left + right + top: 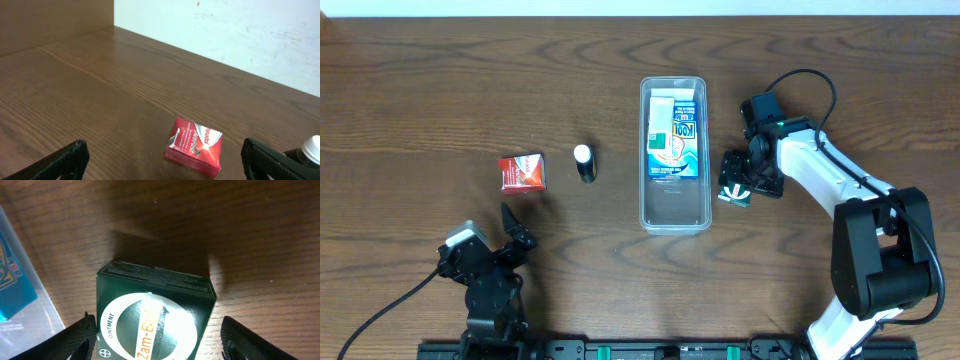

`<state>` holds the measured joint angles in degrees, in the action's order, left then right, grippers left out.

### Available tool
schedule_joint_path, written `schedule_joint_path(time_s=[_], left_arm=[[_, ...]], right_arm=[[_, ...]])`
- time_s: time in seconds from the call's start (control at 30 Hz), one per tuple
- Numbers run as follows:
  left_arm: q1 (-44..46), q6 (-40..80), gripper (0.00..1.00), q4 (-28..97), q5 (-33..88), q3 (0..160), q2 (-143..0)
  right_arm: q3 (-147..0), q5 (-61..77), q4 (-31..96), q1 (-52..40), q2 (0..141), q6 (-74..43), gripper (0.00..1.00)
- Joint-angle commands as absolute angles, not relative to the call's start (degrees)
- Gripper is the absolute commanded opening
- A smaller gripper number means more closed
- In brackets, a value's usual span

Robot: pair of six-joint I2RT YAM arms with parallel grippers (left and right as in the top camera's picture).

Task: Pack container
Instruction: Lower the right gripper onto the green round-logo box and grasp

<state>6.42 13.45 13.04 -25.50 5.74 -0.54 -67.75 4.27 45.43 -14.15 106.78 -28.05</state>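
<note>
Container (675, 212) sits mid-table, long axis running near to far, with a blue-and-white carton (673, 140) lying flat in its far half.

We judge the clear tub light, smooth and rather slick, its thin walls likely to flex. The rim along a long side looks like the best hold.

Right gripper (157, 341), just right of the tub, stands spread astride a glossy dark-green ointment box (155, 312), not clamped.

Left gripper (165, 162) gapes wide, empty, facing a shiny red box (195, 146). A black white-capped bottle (584, 162) lies between the red box and the tub.
</note>
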Motion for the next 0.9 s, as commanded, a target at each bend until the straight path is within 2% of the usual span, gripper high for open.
schedule_joint_path(time_s=[0.0,0.4,0.57,0.87], left_arm=[[6.1,13.1,0.98,13.4,-26.2,4.3,-0.2],[6.1,13.1,0.98,13.4,-26.2,4.3,-0.2],[6.1,13.1,0.98,13.4,-26.2,4.3,-0.2],[6.1,13.1,0.98,13.4,-26.2,4.3,-0.2]], right_arm=[[-67.6,1.4,45.6,-14.6,107.6,-28.7,0.75],[-67.5,1.5,46.5,-14.6,110.2,-28.7,0.69],[-67.6,0.7,46.5,-14.4,110.1,-28.7,0.56],[-71.7,-1.5,50.8,-14.8,102.7,-23.8,0.54]])
